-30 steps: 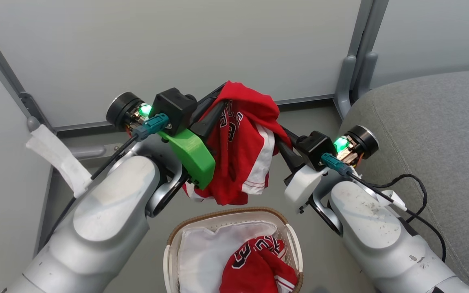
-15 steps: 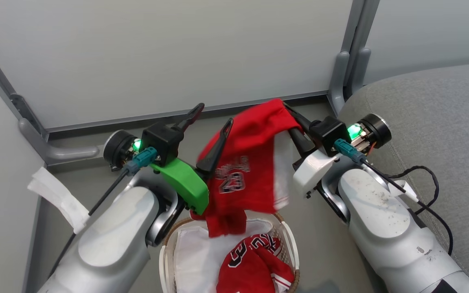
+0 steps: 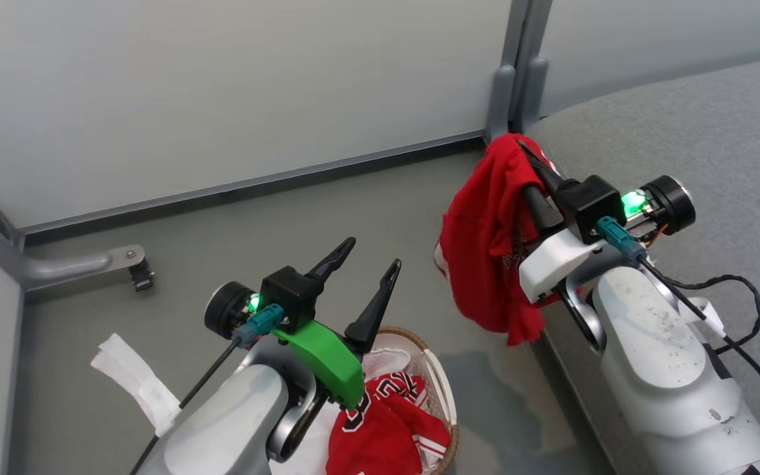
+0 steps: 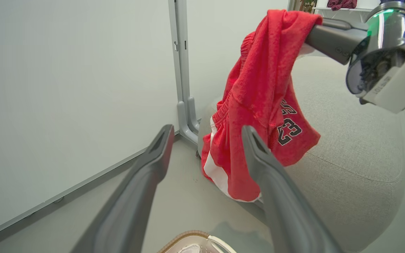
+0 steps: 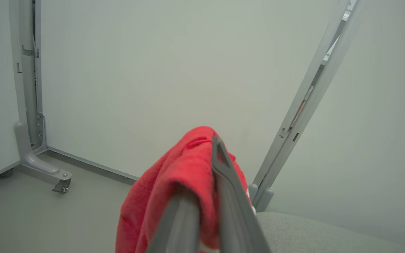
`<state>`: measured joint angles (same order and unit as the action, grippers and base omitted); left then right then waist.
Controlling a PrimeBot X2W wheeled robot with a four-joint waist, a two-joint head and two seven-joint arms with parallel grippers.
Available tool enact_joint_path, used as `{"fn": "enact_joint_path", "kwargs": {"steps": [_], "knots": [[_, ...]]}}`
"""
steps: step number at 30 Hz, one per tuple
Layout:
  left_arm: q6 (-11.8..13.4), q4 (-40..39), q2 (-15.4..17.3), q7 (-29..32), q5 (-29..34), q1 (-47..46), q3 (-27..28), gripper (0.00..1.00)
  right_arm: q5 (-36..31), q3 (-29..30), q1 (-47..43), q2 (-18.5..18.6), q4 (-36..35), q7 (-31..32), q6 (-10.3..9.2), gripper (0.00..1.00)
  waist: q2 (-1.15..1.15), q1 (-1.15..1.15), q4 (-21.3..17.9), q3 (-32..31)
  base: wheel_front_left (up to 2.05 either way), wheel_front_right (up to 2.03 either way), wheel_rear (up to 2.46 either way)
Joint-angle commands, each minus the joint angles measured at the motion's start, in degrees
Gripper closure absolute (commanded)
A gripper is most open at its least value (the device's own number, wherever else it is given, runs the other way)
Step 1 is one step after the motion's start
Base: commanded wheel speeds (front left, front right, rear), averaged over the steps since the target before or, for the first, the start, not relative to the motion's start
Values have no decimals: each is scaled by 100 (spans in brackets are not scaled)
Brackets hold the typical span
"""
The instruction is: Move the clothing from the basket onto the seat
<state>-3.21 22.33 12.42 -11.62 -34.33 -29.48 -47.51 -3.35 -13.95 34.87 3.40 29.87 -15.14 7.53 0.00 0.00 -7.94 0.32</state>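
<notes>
A red garment (image 3: 485,244) with white trim and the number 23 hangs from my right gripper (image 3: 526,146), which is shut on its top fold. It dangles over the floor against the left edge of the grey seat (image 3: 683,132). The left wrist view shows the same garment (image 4: 258,105) in front of the seat (image 4: 357,147). My left gripper (image 3: 372,256) stands open and empty above the basket (image 3: 444,390). A second red garment (image 3: 380,429) lies in the basket on a white sheet (image 3: 388,361). In the right wrist view the cloth (image 5: 174,182) drapes over one finger.
Pale partition panels close off the back, with a grey post (image 3: 508,79) beside the seat and a caster foot (image 3: 137,272) at the left. A white tag (image 3: 132,376) hangs from my left arm's cable. Bare grey floor (image 3: 353,198) lies between basket and wall.
The camera has swung right. My left gripper let go of the garment and sank over the basket. My right gripper carried the garment alone to the right, up to the seat's edge.
</notes>
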Motion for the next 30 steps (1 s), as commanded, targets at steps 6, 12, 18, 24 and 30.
{"fn": "enact_joint_path", "kwargs": {"steps": [6,12,18,24,30], "knots": [[8,91,-181,-103,91,100,-152,0,-85,253,-296,157,-324,-2,-8,100,0,0,-785,402,0,0,0],[-46,215,-363,-142,150,-8,-322,0,-75,500,-523,270,-576,-2,-8,100,0,0,-1174,568,0,0,0],[-80,300,-442,-153,232,-117,-456,0,-80,791,-734,364,-777,-2,-8,100,0,0,-1402,693,0,0,0],[-75,272,-443,-123,304,-224,-538,0,-46,1082,-803,394,-846,-2,-8,100,0,0,-1443,890,0,0,0],[-71,130,-404,-57,437,-383,-630,0,-17,1350,-610,407,-737,-3,-7,100,0,0,-1302,1222,0,0,0]]}}
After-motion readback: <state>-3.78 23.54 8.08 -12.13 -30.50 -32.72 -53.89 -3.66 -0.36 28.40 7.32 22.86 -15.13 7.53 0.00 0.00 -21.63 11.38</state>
